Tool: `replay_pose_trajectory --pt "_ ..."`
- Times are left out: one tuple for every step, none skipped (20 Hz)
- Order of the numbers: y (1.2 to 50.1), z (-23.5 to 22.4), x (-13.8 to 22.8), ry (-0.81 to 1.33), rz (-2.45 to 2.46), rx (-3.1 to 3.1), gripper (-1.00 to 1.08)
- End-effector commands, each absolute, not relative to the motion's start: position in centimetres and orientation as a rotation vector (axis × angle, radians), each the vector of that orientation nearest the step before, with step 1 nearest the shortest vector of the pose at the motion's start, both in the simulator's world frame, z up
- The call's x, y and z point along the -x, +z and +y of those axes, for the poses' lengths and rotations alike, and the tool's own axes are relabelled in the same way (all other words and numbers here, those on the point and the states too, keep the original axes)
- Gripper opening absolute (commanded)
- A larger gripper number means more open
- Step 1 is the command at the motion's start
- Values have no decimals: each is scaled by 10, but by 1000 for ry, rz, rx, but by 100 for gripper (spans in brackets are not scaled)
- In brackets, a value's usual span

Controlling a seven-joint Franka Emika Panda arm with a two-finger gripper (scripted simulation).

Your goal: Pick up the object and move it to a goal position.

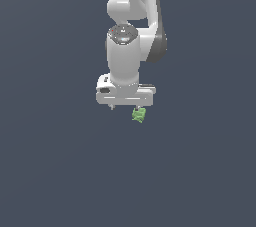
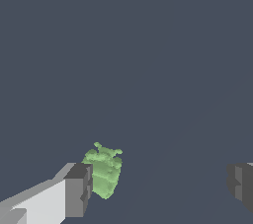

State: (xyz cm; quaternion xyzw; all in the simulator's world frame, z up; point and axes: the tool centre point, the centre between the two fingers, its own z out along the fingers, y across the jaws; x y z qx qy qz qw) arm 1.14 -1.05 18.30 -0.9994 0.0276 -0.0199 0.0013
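Note:
The object [image 1: 139, 115] is a tiny bright green blocky lump on the dark grey floor, just under the white gripper [image 1: 126, 107] on the exterior view's right side. In the wrist view the object [image 2: 104, 168] lies inside the wide gap of the gripper [image 2: 158, 186], right against the inner face of one dark fingertip [image 2: 78, 188]. The other fingertip [image 2: 241, 183] is far from it. The gripper is open and holds nothing. I cannot tell whether the near finger touches the lump.
The white arm [image 1: 132, 31] rises behind the gripper toward the top of the exterior view. A flat, uniform dark grey floor [image 1: 60, 171] lies all around.

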Motion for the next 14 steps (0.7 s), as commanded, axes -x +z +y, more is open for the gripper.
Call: replay_pose_trajectory --pt "183 -10 -11 -62 87 3137 100" --pt "183 -11 -11 -62 87 3137 100" --pt "183 -12 -11 -60 90 3137 100" --pt "182 -15 -11 -56 94 3136 100" --pt "181 -18 -11 -51 99 3135 100" --pt "181 -21 -10 -46 104 3133 100" --pt "180 -25 -10 -40 109 3132 100" --pt "180 -28 -10 -37 112 3131 100" --pt "180 -29 -10 -35 114 3130 100" --pt "180 -30 -10 -34 114 3130 100" --pt "180 -31 -10 -34 114 3130 100" --pt "180 -30 -10 -34 113 3130 100" --pt "179 -29 -10 -34 113 3130 100" --pt "179 -29 -9 -35 116 3130 100"
